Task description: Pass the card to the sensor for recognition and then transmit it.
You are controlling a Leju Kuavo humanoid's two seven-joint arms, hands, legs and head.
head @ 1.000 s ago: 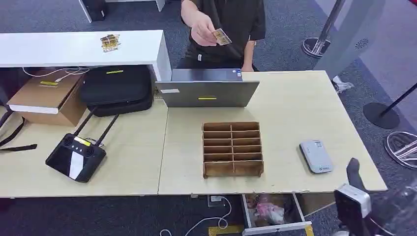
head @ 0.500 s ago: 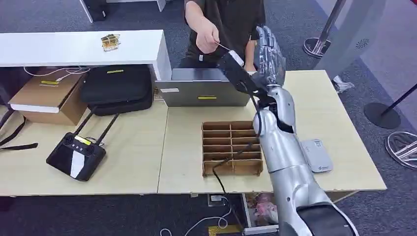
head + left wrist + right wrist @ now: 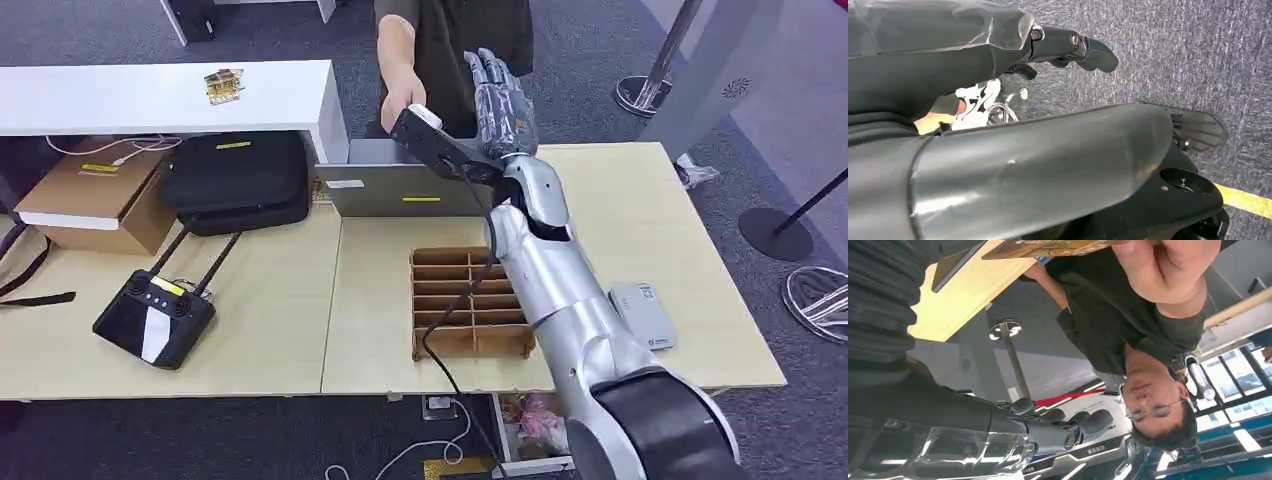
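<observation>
Head view: the right hand [image 3: 503, 100] is raised beyond the far edge of the worktop [image 3: 620, 230], fingers extended upward and apart, nothing held. A person's hand [image 3: 402, 92] is just beside it, on its thumb side, behind the black wrist camera housing. The card cannot be made out from this angle.

Right wrist view: the card [image 3: 1048, 247], gold-toned, is pinched in the person's hand [image 3: 1163, 265] and held flat, close in front of the right hand's open fingers [image 3: 1083, 421]. Card and robot fingers are apart; no contact is seen. The worktop edge [image 3: 968, 290] lies behind the card.

Head view, on the worktop below the raised arm: a wooden compartment tray [image 3: 470, 300] beside the forearm, a grey card sensor [image 3: 645, 315] near the elbow side, and a laptop [image 3: 400, 185] directly under the hand. A black controller [image 3: 155, 320] lies well apart on the far left.

Left wrist view: the left hand [image 3: 1073, 47] hangs over grey carpet [image 3: 1198, 60], its dark fingers open and extended, nothing visible in them. It is relaxed, not clenched.
</observation>
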